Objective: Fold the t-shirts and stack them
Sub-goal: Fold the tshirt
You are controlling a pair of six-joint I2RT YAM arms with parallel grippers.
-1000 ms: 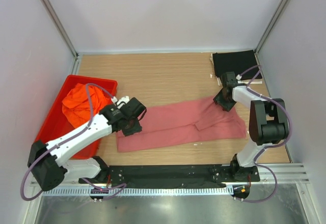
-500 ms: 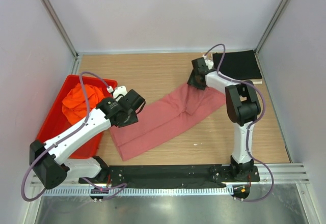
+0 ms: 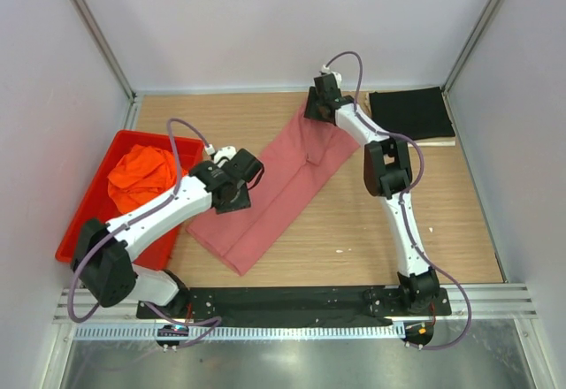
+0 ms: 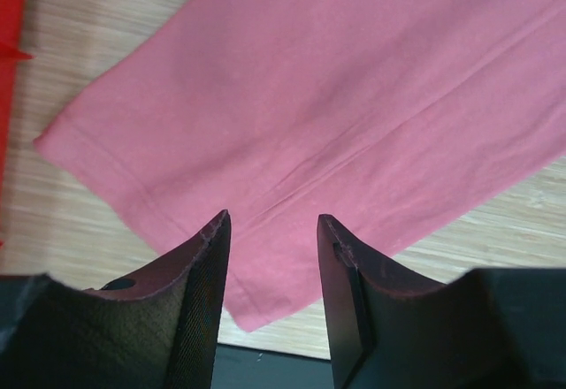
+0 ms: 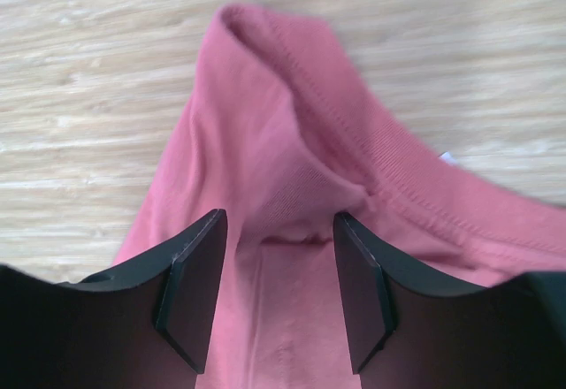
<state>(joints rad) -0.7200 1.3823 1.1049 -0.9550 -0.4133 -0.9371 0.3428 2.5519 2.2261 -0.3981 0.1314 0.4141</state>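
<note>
The rose shirt (image 3: 283, 186) lies slantwise on the table (image 3: 265, 124). Should its far end be pulled, the near hem could be dragged askew and the fold spoiled, since nothing pins it. Its bunched collar end lies at the half-parted jaws of the right claw (image 5: 279, 230). The left claw (image 4: 270, 230) is held open over the near hem, with nothing grasped.

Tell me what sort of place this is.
A robot lab cell, probably: white walls box in a wooden table, left arm and right arm bolted at its near edge, a rose shirt near a red tray.
</note>
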